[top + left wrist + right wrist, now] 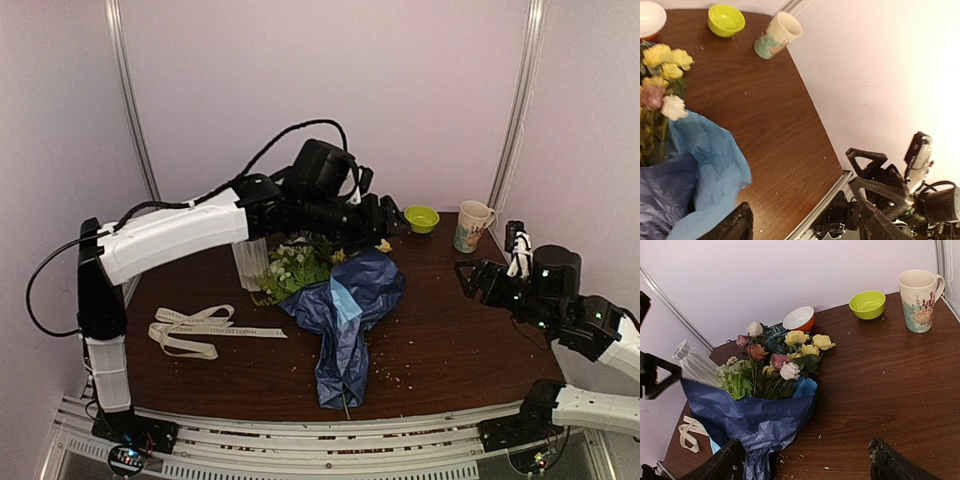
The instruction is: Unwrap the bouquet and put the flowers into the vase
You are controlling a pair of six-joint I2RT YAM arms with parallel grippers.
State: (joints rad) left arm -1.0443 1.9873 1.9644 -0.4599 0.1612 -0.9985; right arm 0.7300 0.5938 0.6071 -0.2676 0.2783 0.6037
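The overhead view alone shows both arms whole: the left gripper [393, 214] hangs high above the bouquet, on the near side of the blooms; the right gripper [468, 280] sits well to the right of the bouquet [345, 300], near the mug [470, 226]. In that view the left arm hides most of the vase [249, 262] and all of the orange bowl [800, 318]; the right wrist view shows both plainly, the bowl behind the flowers [775, 357], the vase beside them. The left wrist view gives neither vase nor ribbon [200, 328]; it has yellow and white blooms at its left edge, light blue paper [710, 150] below them, and the green bowl [726, 20] at the top.

The bouquet lies on its side mid-table, blooms toward the back, paper tail toward the near edge; the cream ribbon lies loose to its left, apart from it. Each wrist view shows its own fingers spread wide with nothing between them; neither gripper touches the bouquet.
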